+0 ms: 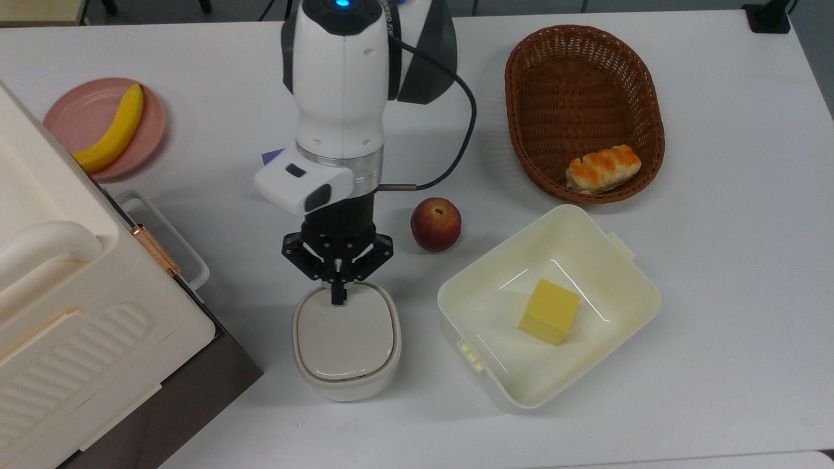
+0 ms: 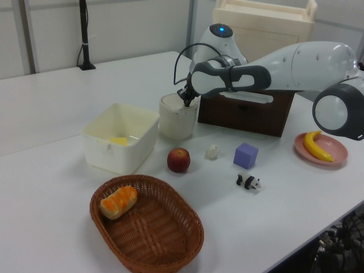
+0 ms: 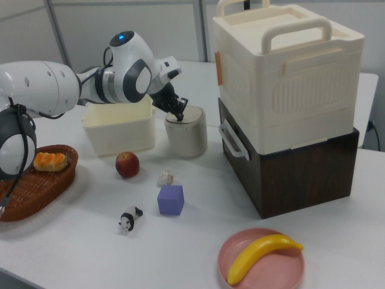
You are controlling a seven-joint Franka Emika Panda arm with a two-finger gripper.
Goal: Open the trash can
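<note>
Top view: we see the trash can near the tabletop's bottom edge, left of centre, lid flat and down. The end effector points down at a slant, fingers pressed together, tip on the lid's upper edge. Just to the right stands a pale-yellow tub with a yellow block inside; an apple lies above, between them. A wicker basket holding a bread roll is near the top-right corner; a pink plate with a banana is at the left edge. A big cream box fills the bottom-left corner.

Left view: we find the trash can between the tub and a dark brown base. The end effector meets its top. A purple cube and a panda toy lie towards the near edge.

Right view: the trash can stands mid-tabletop, beside the cream box, with the end effector on its lid.
</note>
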